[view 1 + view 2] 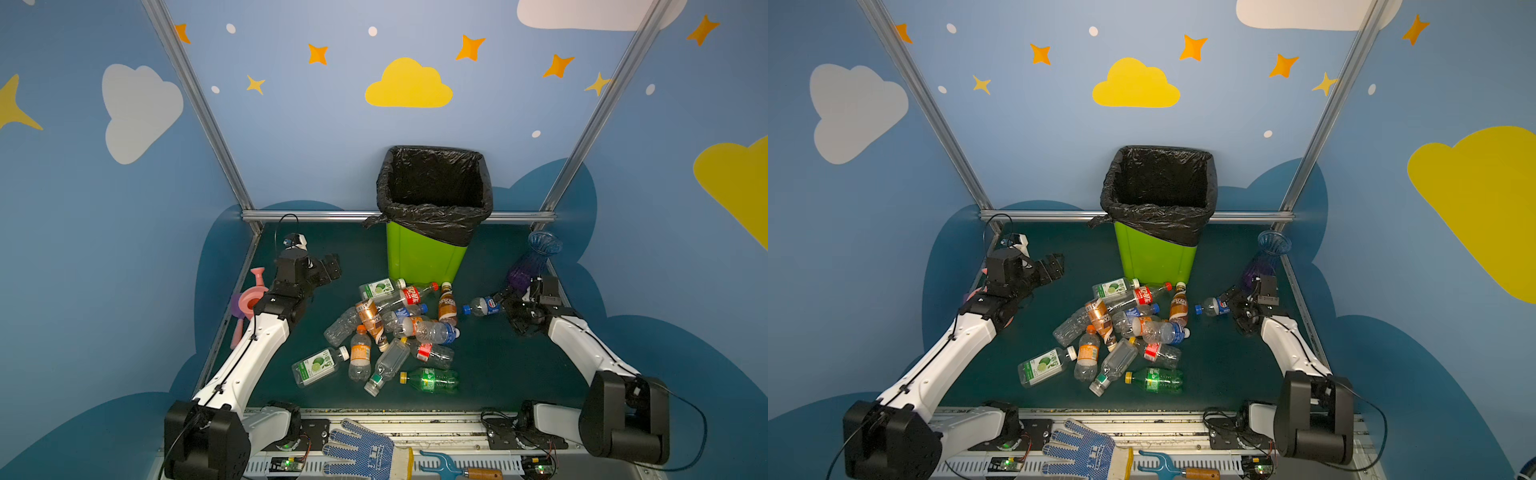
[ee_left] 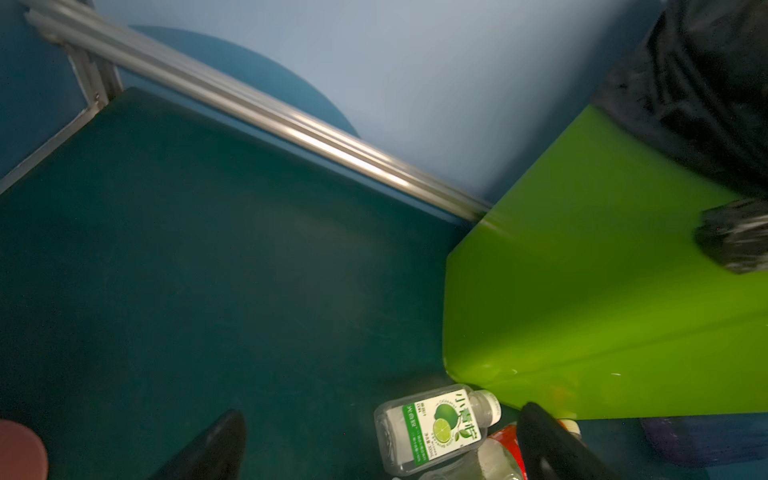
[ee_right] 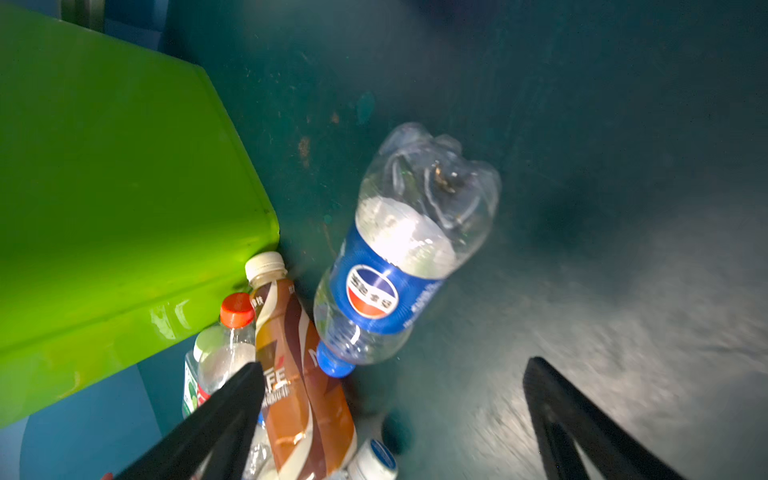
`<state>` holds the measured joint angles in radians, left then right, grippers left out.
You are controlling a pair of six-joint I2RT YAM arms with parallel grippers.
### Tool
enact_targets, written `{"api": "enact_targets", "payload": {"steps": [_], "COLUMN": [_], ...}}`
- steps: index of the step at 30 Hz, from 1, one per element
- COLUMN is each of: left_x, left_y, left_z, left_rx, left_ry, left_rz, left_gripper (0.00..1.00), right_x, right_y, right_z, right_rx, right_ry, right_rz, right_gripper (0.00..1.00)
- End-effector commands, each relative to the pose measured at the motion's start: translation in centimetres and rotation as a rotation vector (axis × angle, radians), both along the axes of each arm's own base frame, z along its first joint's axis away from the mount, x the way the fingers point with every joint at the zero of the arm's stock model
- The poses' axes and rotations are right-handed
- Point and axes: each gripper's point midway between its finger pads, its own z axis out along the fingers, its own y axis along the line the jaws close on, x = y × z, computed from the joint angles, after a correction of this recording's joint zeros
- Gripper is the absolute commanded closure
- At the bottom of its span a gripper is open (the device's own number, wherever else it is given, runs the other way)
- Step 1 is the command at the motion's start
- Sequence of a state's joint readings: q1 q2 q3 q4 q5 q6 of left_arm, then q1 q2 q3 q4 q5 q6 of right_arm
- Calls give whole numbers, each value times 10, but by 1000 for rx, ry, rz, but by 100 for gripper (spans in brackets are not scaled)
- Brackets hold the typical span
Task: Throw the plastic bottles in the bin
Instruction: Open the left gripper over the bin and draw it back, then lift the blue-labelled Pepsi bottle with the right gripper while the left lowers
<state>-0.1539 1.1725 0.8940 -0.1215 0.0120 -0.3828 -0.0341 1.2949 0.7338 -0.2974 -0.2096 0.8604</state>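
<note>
The step in hand looks like the reach for a pick; the right gripper [image 3: 395, 370] hangs with its jaws wide apart and nothing between them; the Pepsi bottle [image 3: 399, 249] lies on its side just ahead of the fingertips, apart from the heap of plastic bottles [image 1: 386, 328] to one side of it. The left gripper [image 1: 332, 266] is likewise spread and empty, with a lime-label bottle [image 2: 432, 428] just beyond it. The bin [image 1: 424, 257] stands past both grippers, behind the heap. Next, I judge, the right jaws must drop astride the Pepsi bottle's body and close; the brown coffee bottle [image 3: 299, 374] close by could be nudged; then a high lift over the bin's rim.
</note>
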Motion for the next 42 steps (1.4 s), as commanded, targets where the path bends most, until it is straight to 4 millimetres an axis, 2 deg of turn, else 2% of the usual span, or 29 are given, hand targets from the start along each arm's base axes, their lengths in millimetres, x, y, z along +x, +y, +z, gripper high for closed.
{"api": "enact_targets", "payload": {"steps": [1, 5, 11, 21, 29, 34, 37, 42], "left_x": [-5, -2, 4, 8, 6, 4, 2, 0], "left_y": [14, 15, 13, 17, 21, 21, 22, 24], "left_z": [-4, -10, -22, -21, -24, -24, -27, -30], "left_rx": [-18, -44, -61, -42, -37, -45, -46, -55], "left_ry": [10, 19, 64, 69, 82, 87, 96, 101], "left_rz": [60, 62, 56, 57, 58, 60, 66, 79], "left_gripper": [0, 0, 0, 0, 0, 0, 0, 0], "right_x": [12, 20, 20, 28, 31, 29, 29, 31], "right_y": [1, 0, 2, 6, 10, 16, 19, 24], "right_z": [-2, -6, -18, -29, -39, -48, -51, -50], "right_rx": [0, -36, -50, -74, -72, -58, -49, -32], "right_ry": [4, 22, 73, 103, 124, 139, 137, 123], "right_rz": [-31, -26, -20, -3, 15, 51, 68, 101], "right_gripper": [6, 7, 8, 11, 18, 28, 31, 39]}}
